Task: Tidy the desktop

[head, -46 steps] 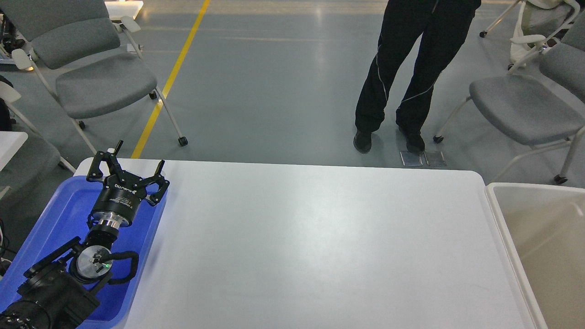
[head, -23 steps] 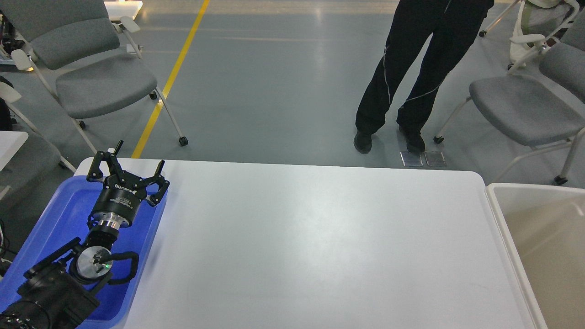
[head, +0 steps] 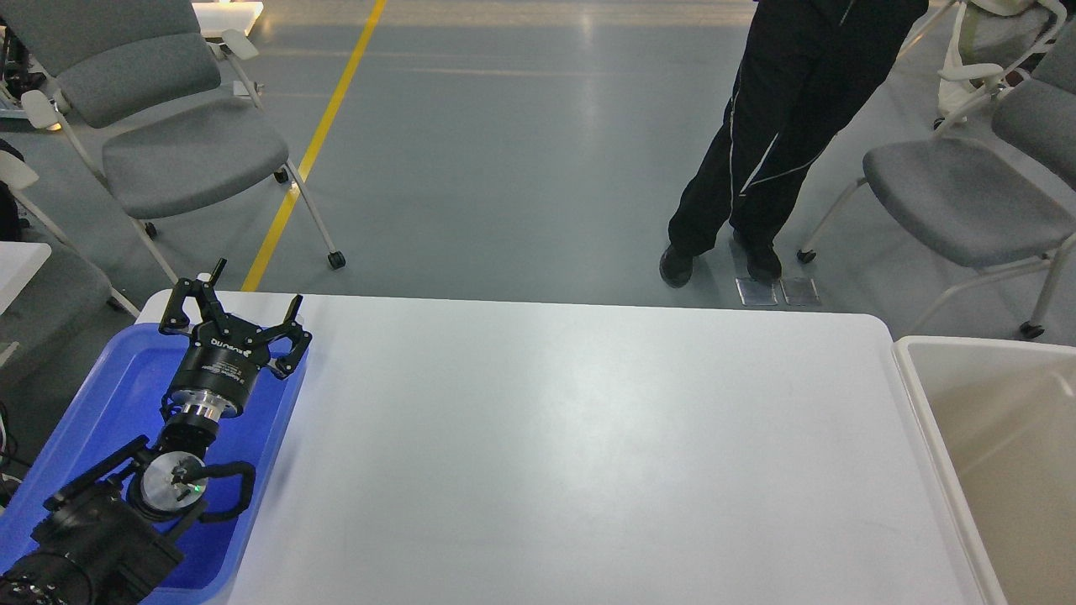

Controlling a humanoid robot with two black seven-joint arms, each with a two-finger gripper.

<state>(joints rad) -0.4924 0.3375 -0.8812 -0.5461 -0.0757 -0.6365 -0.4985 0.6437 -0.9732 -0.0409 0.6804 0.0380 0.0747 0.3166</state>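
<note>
The desktop is a large glossy white tabletop with rounded corners that fills the middle of the head view; no loose object shows on it. My left gripper hangs over the far end of a shallow blue tray at the left. Its two black fingers are spread apart and hold nothing. My right arm and gripper are out of view.
A beige-white bin stands at the desktop's right edge. Grey chairs stand at the far left and far right. A person in black trousers stands just beyond the far edge.
The person beyond the desk has shifted to the right. My left arm and gripper have not moved.
</note>
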